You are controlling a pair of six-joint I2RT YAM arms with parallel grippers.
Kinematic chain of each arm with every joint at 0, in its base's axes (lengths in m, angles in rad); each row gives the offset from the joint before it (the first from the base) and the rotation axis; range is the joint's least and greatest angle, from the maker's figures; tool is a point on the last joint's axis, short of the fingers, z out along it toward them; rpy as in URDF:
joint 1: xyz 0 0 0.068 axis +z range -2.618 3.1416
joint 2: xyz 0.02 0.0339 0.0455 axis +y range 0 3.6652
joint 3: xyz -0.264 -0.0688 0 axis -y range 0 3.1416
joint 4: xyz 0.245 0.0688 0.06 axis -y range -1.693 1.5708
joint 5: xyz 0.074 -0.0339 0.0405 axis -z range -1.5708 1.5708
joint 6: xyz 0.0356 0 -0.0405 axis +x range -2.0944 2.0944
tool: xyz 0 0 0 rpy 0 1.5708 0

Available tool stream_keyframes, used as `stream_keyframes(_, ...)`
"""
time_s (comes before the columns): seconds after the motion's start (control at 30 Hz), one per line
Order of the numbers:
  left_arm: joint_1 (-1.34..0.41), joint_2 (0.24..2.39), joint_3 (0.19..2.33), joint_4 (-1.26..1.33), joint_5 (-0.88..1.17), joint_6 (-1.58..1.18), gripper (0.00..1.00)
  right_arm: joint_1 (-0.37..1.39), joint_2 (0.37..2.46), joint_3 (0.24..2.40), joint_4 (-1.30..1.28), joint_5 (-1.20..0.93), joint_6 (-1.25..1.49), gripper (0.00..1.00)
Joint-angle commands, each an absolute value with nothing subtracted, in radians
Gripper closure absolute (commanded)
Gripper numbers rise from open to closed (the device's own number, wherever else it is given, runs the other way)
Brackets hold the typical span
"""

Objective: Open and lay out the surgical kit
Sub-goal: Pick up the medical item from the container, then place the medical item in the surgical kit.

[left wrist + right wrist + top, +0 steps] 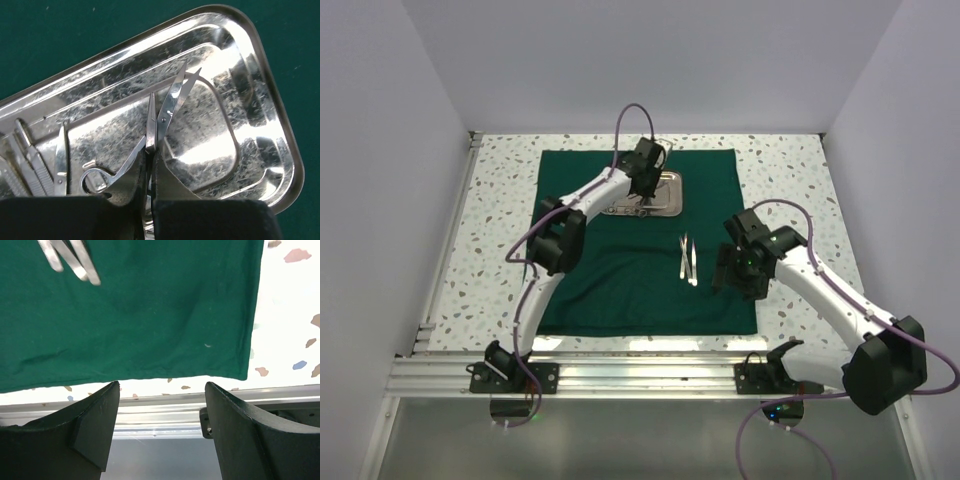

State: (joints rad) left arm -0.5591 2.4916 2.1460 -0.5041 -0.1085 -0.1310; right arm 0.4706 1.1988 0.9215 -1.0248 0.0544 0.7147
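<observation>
Inside the tray (215,145) on the green cloth (620,290), my left gripper (150,172) pinches a slim steel instrument (150,120) mid-length, likely light, stiff, slippery; right gripper (162,390) hangs spread near the cloth's edge.

The left arm (593,193) and right arm (820,290) are wearing white shells, black joints and purple cables (638,108). The right gripper (162,385) is showing black fingers (95,425).
</observation>
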Motion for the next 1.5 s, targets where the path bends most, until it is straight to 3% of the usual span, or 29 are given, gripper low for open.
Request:
stream_keyframes(0.0,-0.532,2.383,2.143,-0.621,-0.118,-0.182,1.00,0.471,1.210,1.015,-1.011,0.090,0.700,0.27)
stream_keyframes(0.33,-0.540,2.226,2.042,-0.701,-0.118,-0.392,1.00,0.471,1.315,1.134,-0.948,0.038,0.578,0.27)
stream_keyframes(0.57,-0.624,1.993,1.639,-0.632,-0.129,-0.652,1.00,0.472,1.249,1.128,-0.966,0.003,0.532,0.27)
stream_keyframes(0.83,-0.791,1.913,1.419,-0.552,-0.156,-0.831,1.00,0.471,1.109,0.988,-0.994,-0.035,0.489,0.26)
stream_keyframes(0.9,-0.813,1.940,1.419,-0.532,-0.161,-0.836,0.82,0.469,1.082,0.962,-1.008,-0.041,0.486,0.26)
stream_keyframes(0.93,-0.824,1.968,1.428,-0.541,-0.160,-0.838,0.65,0.469,1.074,0.957,-1.012,-0.043,0.486,0.26)
stream_keyframes(1.0,-0.833,1.991,1.445,-0.563,-0.161,-0.841,0.54,0.471,1.057,0.957,-1.028,-0.040,0.483,0.26)
stream_keyframes(1.03,-0.839,1.997,1.468,-0.598,-0.167,-0.842,0.39,0.469,1.042,0.960,-1.035,-0.040,0.483,0.26)
stream_keyframes(1.23,-0.842,1.928,1.625,-0.762,-0.280,-0.766,0.29,0.469,1.002,1.003,-1.091,-0.015,0.499,0.26)
stream_keyframes(1.47,-0.721,2.015,1.887,-0.756,-0.310,-0.514,0.30,0.472,0.968,1.022,-1.127,-0.002,0.548,0.26)
